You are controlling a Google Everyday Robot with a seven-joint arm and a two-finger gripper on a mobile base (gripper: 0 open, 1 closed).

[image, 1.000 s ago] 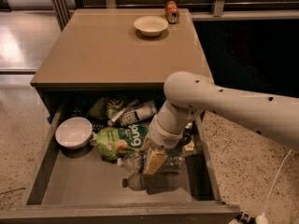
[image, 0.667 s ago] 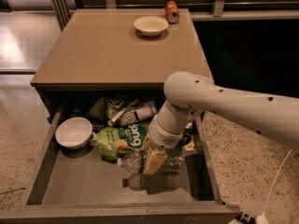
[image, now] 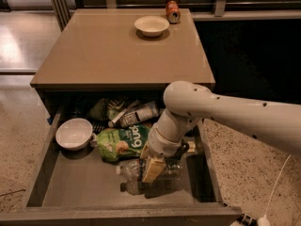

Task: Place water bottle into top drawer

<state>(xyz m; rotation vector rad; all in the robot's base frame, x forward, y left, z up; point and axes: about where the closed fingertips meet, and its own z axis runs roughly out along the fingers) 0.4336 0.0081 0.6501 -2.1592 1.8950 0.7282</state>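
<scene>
Moving slightly lower than a second ago: hanging the gripper [image: 151, 173] low inside the top drawer [image: 70, 187], toward the drawer's front right. Clamping the water bottle [image: 131, 173] across its middle, laying the near tan finger [image: 154, 165] over the plastic and hiding the far one behind it. Holding that bottle on its side just above the drawer floor, clear, crinkled, glinting faintly. Sharing the drawer with a green bag [image: 123, 142], a white bowl [image: 74, 133] at the drawer's left, and a labelled bottle [image: 137, 115] toward the back.
</scene>
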